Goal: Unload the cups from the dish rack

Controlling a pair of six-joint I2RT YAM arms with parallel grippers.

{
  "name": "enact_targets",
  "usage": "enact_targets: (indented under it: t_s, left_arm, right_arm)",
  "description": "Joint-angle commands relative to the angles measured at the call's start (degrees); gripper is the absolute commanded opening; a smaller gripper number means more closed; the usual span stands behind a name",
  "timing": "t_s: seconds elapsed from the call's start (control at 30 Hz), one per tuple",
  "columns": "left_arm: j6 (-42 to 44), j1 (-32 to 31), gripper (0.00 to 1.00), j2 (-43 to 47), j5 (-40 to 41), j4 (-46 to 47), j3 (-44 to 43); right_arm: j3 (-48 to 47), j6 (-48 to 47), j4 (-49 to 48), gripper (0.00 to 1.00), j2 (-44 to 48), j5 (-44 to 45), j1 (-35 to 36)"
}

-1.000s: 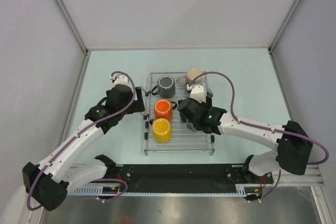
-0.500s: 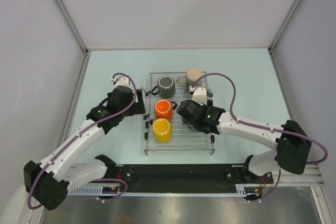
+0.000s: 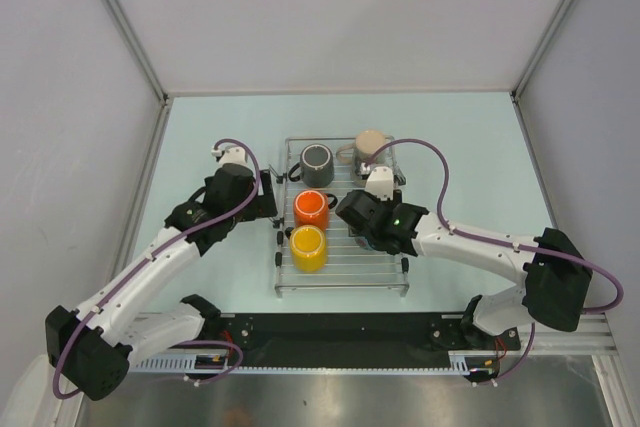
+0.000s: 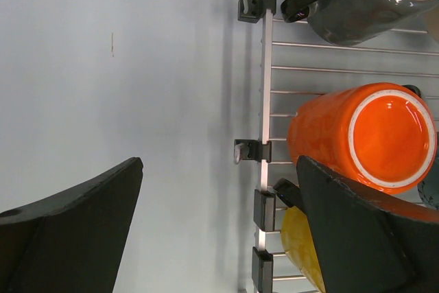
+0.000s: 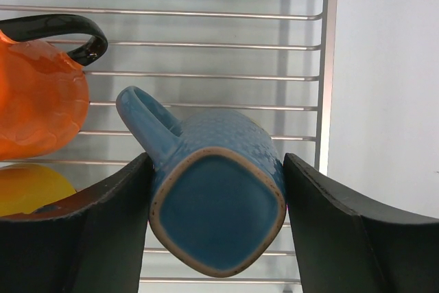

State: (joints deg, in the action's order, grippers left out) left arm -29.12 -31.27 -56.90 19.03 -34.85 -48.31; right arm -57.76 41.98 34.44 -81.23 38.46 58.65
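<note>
Right fingers (image 5: 357,238) clasp mug (image 5: 216,197); pale table (image 3: 470,147), grey walls (image 3: 350,17).

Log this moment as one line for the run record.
stage: grasp | left jaws: open beside orange mug | right jaws: straddling blue mug upside down on dish rack | grip: unconfirmed | unloaded: none

Bright, even light; soft faint shadows on the counter (image 3: 460,147). Wrist views sharp, mild sheen on the orange mug (image 5: 38,94).

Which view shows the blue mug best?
The right wrist view: the blue mug stands upside down on the rack, inside the right pincer. The top view hides it under the right arm; the left wrist view shows at most a sliver.
</note>
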Motion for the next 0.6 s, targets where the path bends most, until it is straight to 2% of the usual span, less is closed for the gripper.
enact_targets:
  t_s: [0.0, 0.2, 0.57]
  left_arm:
    - [-1.02, 0.07, 0.99, -0.05, -0.39, 0.66, -0.20]
    - [-1.20, 0.07, 0.99, 0.04, -0.48, 0.66, -0.90]
    - [-1.46, 0.07, 0.99, -0.84, -0.13, 0.66, -2.92]
  right_arm:
    - [1.24, 2.14, 0.72, 0.00, 0.55, -0.40, 0.32]
    - [0.11, 1.36, 2.39, 0.00, 3.09, 1.88, 0.32]
    - [-8.95, -5.50, 5.47, 0.00, 6.70, 5.75, -2.40]
